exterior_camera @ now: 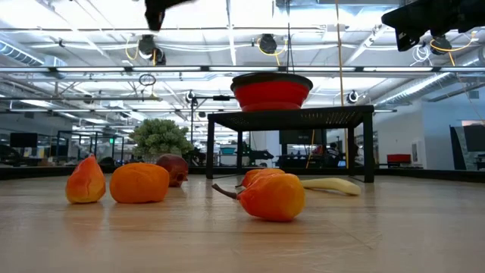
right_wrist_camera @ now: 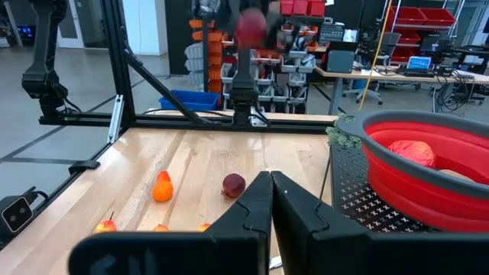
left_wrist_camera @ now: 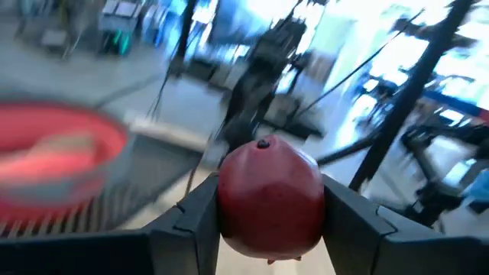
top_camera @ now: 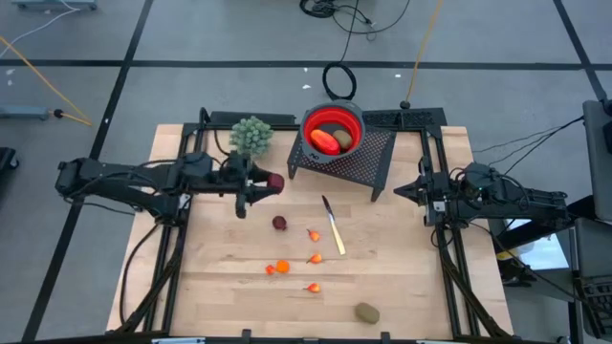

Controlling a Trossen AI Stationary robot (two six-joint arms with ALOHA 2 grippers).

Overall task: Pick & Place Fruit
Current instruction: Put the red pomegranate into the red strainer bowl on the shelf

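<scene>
A dark red ball [left_wrist_camera: 269, 195] sits between the fingers of my left gripper [top_camera: 271, 183], which is raised above the table's left half and points level toward the right. A red bowl [top_camera: 307, 127] stands on a black mesh stand [top_camera: 371, 158] at the far middle, with a red-orange oblong fruit [top_camera: 325, 142] inside. On the wood lie a second dark red piece [top_camera: 279, 223], several small orange bits [top_camera: 279, 268] and a brownish-green oval [top_camera: 367, 311]. My right gripper [top_camera: 402, 190] waits shut at the right edge, touching nothing. My left gripper pinches the dark red ball by two opposite sides [left_wrist_camera: 229, 210], one dark finger [left_wrist_camera: 191, 225] on each. The fingers reach in level from the table's left. The ball is lifted clear of the table, its small stem dimple [left_wrist_camera: 263, 143] facing up.
A pale green knobbly bunch [top_camera: 251, 135] lies at the far left, beside the stand. A slim yellow-handled knife [top_camera: 334, 227] lies near the middle. Black frame rails [top_camera: 175, 239] run along the table's left and right sides.
</scene>
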